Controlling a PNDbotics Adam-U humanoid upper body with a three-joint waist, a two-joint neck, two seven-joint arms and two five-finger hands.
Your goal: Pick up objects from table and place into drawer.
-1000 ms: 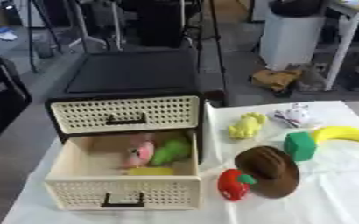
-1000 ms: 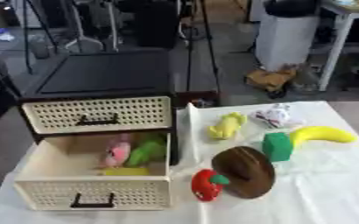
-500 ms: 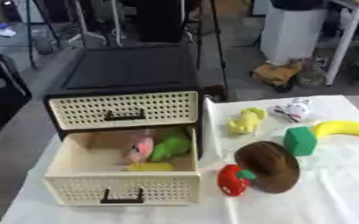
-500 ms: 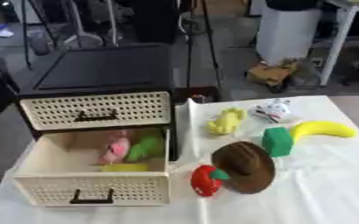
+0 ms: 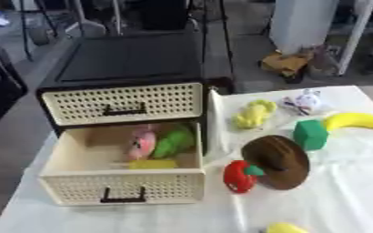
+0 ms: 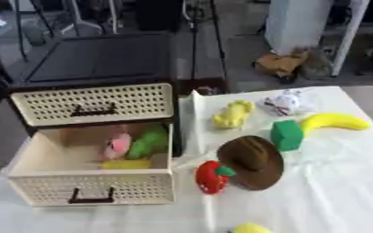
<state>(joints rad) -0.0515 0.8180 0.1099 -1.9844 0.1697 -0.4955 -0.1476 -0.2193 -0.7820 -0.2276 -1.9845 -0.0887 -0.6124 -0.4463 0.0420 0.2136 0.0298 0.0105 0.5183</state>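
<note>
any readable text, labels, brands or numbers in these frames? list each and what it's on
None readable.
Drawer unit: no label shows on either drawer front.
Toys on the table, including the banana, green block, brown hat and red toy: no print visible.
White toy: it has dark markings, too blurred to tell if they are text.

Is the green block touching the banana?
Cannot tell. In the right eye view the banana's left end meets the green block's upper edge with no visible gap, but it may lie just behind it.
</note>
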